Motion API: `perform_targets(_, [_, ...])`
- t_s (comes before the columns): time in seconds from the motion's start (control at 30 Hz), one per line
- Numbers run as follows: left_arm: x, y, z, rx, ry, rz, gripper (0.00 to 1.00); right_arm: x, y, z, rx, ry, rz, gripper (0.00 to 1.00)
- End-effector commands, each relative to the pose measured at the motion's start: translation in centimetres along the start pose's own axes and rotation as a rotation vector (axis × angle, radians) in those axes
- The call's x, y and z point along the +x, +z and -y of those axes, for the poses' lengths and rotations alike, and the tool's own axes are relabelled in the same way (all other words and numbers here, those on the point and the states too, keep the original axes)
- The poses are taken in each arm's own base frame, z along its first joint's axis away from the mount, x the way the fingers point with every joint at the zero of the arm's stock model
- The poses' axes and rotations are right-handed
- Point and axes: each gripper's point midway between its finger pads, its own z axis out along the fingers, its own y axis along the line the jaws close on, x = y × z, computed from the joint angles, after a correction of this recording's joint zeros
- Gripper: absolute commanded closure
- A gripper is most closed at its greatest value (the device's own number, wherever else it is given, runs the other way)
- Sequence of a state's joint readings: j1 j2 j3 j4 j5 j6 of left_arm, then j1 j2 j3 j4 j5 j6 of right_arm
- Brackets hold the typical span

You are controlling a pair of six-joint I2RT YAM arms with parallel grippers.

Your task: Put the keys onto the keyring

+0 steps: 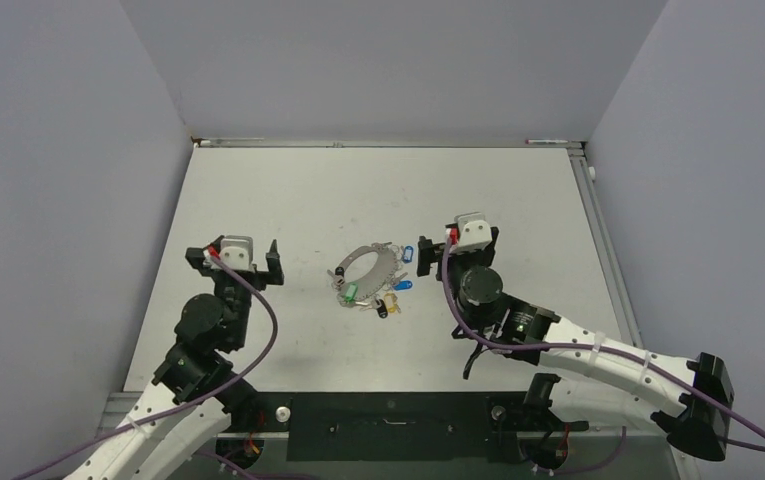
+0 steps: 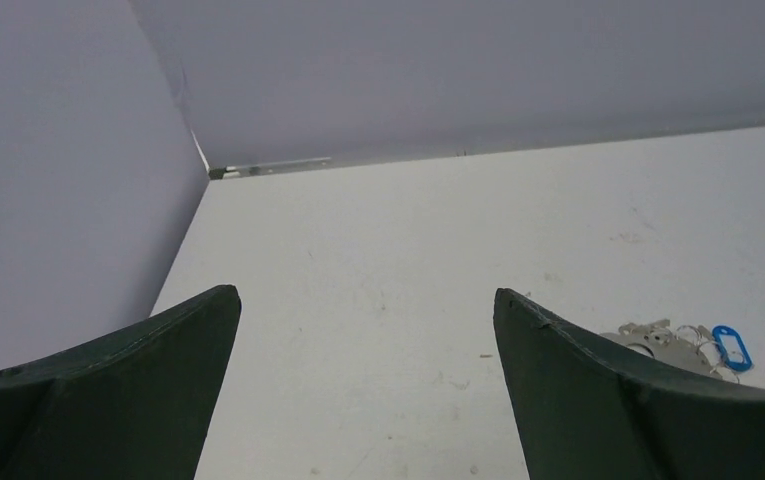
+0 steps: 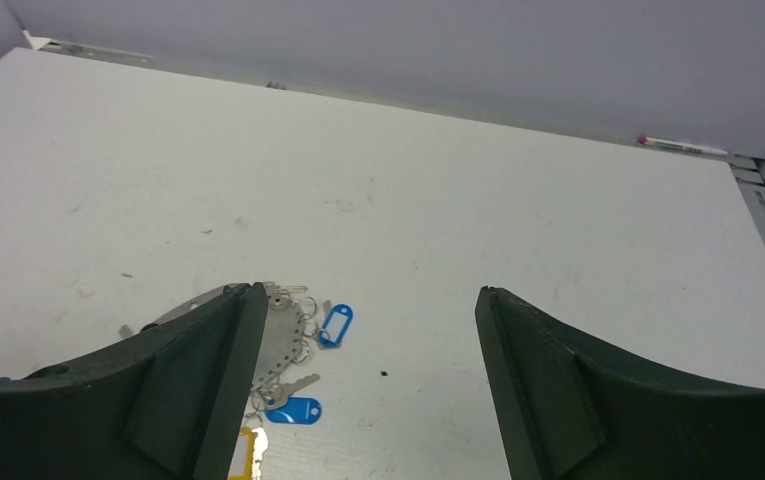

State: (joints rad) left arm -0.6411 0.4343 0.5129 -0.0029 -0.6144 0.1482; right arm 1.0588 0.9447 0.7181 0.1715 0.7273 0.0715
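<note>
The keyring (image 1: 382,262) is lying flat on the worktop (image 1: 378,190), between the two arms. The keys (image 1: 378,298) are lying bunched against its near edge, their green, yellow and blue tags showing. The right pincer (image 3: 368,290) is held high above the worktop, to the right of the ring, with its jaws standing wide apart and gripping nothing. The ring and two blue tags are sitting far beyond its left finger (image 3: 188,370), which is partly hiding them. The left pincer (image 2: 363,295) is hovering well apart from the bunch, spread fully and holding nothing. From its wrist camera, the ring is peeking out past its right finger (image 2: 598,400).
</note>
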Motion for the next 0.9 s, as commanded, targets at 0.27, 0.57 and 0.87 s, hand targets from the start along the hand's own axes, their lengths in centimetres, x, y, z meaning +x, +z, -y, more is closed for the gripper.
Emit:
perform_targets(0.27, [-3.8, -0.7, -2.2, -0.081, -0.059, 0.14, 0.04, 0.8, -1.3, 4.8, 0.209, 0.055, 0.034, 0.21])
perform_targets(0.57, [-3.6, -0.8, -2.0, -0.066, -0.046, 0.131, 0.04, 0.5, -1.2, 4.1, 0.154, 0.08, 0.063, 0.21])
perform_targets(0.87, [-3.5, -0.6, -1.4, -0.036, -0.042, 0.121, 0.04, 0.0, -1.6, 3.9, 0.111, 0.128, 0.097, 0.18])
